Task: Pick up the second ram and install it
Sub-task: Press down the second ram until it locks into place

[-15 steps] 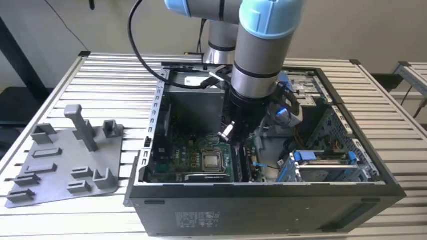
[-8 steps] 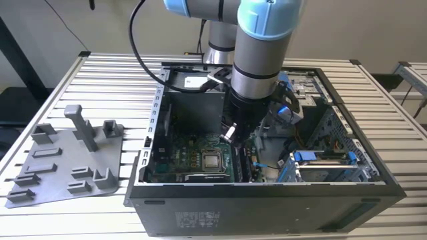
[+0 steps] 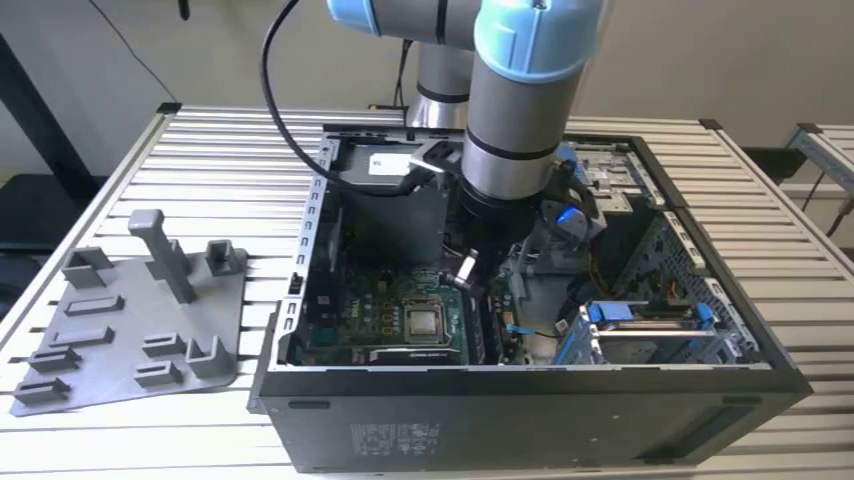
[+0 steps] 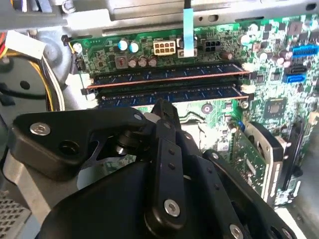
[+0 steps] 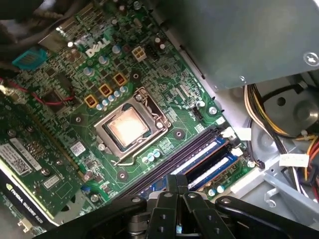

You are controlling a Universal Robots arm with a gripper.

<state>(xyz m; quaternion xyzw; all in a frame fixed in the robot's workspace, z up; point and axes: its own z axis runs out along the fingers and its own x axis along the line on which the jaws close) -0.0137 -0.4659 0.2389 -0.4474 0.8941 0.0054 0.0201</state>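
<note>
Here the claw (image 4: 162, 112) is seen lowered inside the open computer case (image 3: 534, 410), its fingers drawn narrow with nothing visibly between them, directly above the memory slots. The second ram (image 4: 169, 93) lies seated in the slot nearer the claw, parallel to and just beside another stick (image 4: 167, 74); judged from this, it is being pressed home. A grey holder tray (image 3: 127, 320) rests near the tabletop's (image 3: 227, 150) edge.
</note>
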